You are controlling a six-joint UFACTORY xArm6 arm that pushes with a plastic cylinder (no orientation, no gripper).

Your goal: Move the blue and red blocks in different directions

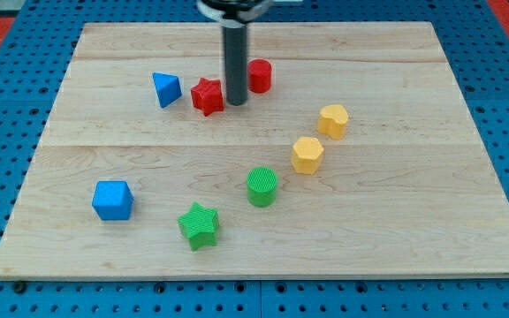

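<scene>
My tip [236, 102] rests on the board between the red star [207, 96] on its left and the red cylinder [260, 76] on its upper right, close to both. A blue triangular block [166, 89] lies just left of the red star. A blue cube [112, 200] sits alone near the view's bottom left, far from my tip.
A green star [200, 225] and a green cylinder [262, 187] lie toward the view's bottom centre. A yellow hexagonal block [307, 155] and a yellow heart-like block [332, 120] lie right of centre. The wooden board [414, 238] sits on a blue perforated base.
</scene>
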